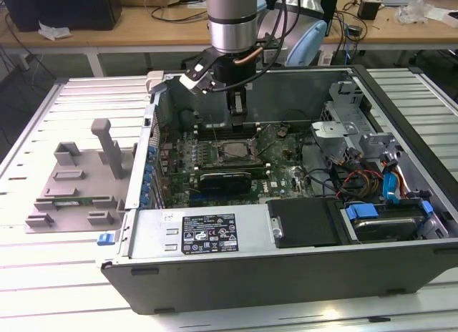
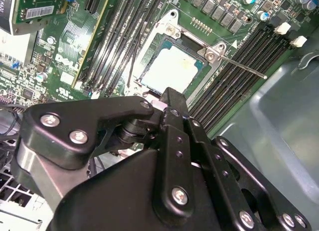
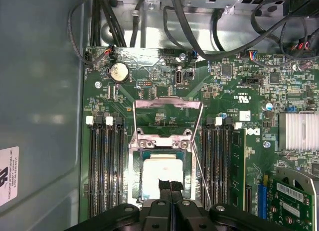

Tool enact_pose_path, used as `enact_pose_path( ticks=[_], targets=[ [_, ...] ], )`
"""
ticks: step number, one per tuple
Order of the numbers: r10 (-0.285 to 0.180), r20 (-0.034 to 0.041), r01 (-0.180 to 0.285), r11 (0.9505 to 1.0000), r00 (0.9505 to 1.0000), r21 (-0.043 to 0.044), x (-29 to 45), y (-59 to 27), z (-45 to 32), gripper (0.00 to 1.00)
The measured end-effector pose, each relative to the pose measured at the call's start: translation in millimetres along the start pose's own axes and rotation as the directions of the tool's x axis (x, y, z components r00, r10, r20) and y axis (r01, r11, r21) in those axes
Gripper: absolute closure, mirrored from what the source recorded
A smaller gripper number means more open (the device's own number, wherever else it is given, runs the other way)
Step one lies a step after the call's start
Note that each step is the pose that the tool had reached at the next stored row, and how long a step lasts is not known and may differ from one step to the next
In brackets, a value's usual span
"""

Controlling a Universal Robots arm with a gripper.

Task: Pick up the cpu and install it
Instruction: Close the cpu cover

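Note:
The cpu (image 3: 160, 172) is a pale silver square lying flat in the motherboard socket (image 3: 136, 164); it also shows in the second wrist view as a cpu (image 2: 172, 69). The socket's metal load plate (image 3: 168, 110) is swung open, and its thin lever (image 2: 244, 69) sticks out to one side. My gripper (image 3: 167, 185) hangs just above the cpu's near edge with its black fingers (image 2: 169, 99) pressed together and nothing between them. In the exterior view the gripper (image 1: 237, 123) reaches down into the open computer case over the socket (image 1: 227, 152).
Black memory slots (image 3: 105, 166) flank the socket, and a green card (image 3: 291, 201) stands nearby. Cables (image 3: 234, 47) run along the case wall. In the exterior view a drive cage and wiring (image 1: 372, 167) are at the right, and a grey fixture (image 1: 75, 182) lies outside the case at the left.

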State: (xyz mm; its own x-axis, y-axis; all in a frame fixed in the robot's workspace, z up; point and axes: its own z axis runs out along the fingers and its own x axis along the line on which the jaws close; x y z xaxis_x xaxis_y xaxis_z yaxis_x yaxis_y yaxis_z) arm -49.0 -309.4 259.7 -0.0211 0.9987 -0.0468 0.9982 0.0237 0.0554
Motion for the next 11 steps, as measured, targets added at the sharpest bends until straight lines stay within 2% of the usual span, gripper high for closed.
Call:
enact_pose_path(
  ticks=[11],
  targets=[
    [0.000,0.0000,0.000,1.0000,1.0000,0.0001,0.0,0.0,-0.2,0.89]
  ],
)
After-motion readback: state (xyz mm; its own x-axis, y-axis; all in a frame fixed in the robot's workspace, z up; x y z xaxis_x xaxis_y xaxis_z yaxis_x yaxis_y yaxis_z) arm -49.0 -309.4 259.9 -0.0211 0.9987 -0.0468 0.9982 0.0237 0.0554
